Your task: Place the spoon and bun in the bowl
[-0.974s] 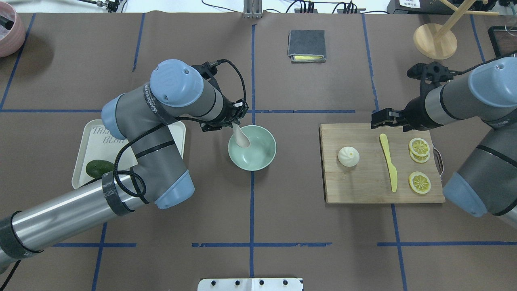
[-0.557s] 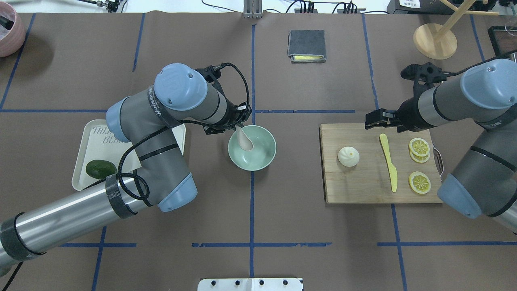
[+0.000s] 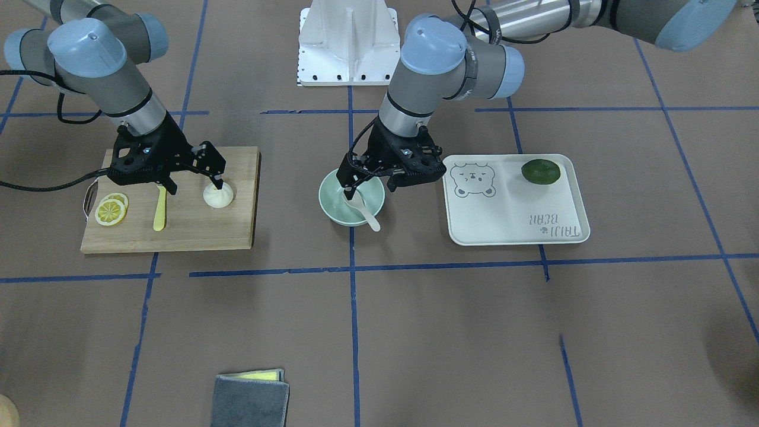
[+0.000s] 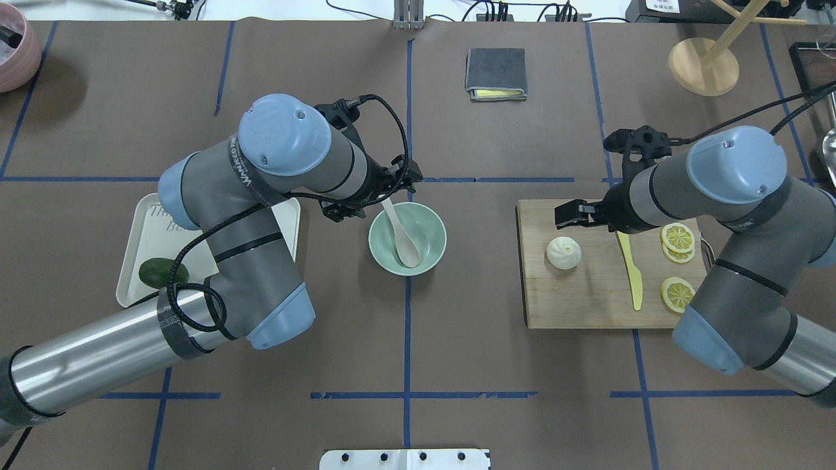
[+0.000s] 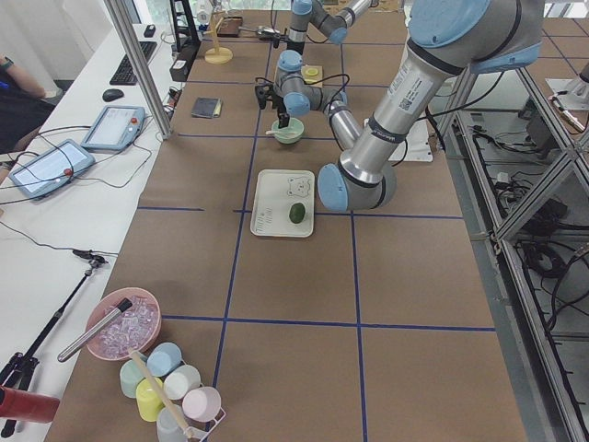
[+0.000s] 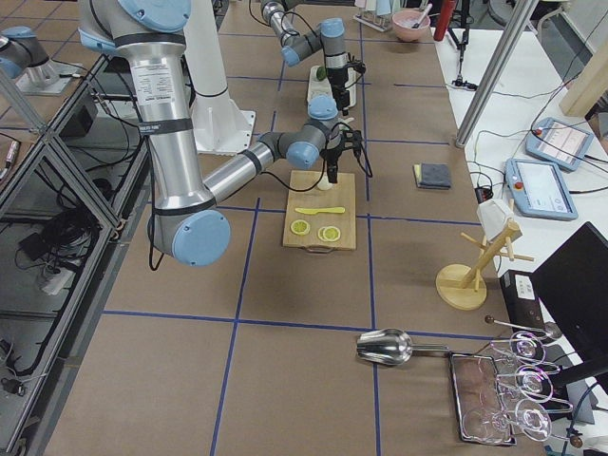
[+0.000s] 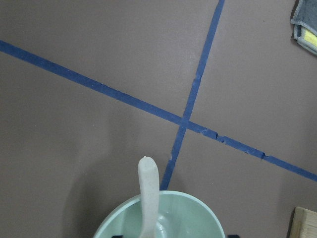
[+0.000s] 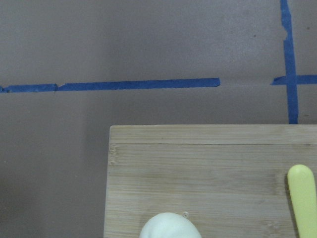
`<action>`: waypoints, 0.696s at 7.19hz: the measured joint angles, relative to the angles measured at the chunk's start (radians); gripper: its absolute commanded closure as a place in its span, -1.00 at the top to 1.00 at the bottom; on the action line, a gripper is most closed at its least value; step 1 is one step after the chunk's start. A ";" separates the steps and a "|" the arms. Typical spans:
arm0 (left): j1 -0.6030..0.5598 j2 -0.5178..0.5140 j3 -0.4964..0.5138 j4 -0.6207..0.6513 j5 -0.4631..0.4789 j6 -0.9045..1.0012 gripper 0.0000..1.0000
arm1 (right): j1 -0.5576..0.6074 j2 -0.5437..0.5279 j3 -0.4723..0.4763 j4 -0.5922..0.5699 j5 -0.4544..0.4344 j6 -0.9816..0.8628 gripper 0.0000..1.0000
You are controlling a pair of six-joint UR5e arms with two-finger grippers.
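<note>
The off-white spoon (image 4: 403, 236) lies in the mint-green bowl (image 4: 436, 228), its handle leaning on the far rim; it also shows in the front view (image 3: 363, 212) and the left wrist view (image 7: 148, 198). My left gripper (image 4: 375, 196) hovers just over the bowl's far-left rim, open and empty. The cream-white bun (image 4: 563, 252) sits on the wooden cutting board (image 4: 588, 300). My right gripper (image 4: 575, 215) is open just above the bun's far side, one finger (image 3: 218, 177) close over the bun (image 3: 218, 196). The bun's top shows at the bottom of the right wrist view (image 8: 171, 225).
A yellow knife (image 4: 630, 267) and lemon slices (image 4: 677, 236) lie on the board right of the bun. A white bear-print tray (image 4: 147, 228) with a dark green avocado (image 4: 163, 273) stands left of the bowl. A grey cloth (image 4: 496, 73) lies at the far middle.
My left gripper has opened and let go of the spoon, which now lies in the bowl. My right gripper has moved left along the board to just beyond the bun.
</note>
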 measured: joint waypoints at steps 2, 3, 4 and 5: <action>-0.045 0.040 -0.091 0.105 -0.020 0.082 1.00 | -0.030 0.029 -0.050 0.000 -0.011 0.000 0.79; -0.072 0.068 -0.134 0.142 -0.025 0.126 1.00 | -0.039 0.036 -0.065 -0.009 -0.014 0.000 0.62; -0.093 0.083 -0.156 0.164 -0.027 0.158 1.00 | -0.047 0.044 -0.071 -0.033 -0.015 -0.001 0.22; -0.109 0.091 -0.165 0.173 -0.032 0.173 1.00 | -0.053 0.053 -0.073 -0.060 -0.015 -0.001 -0.54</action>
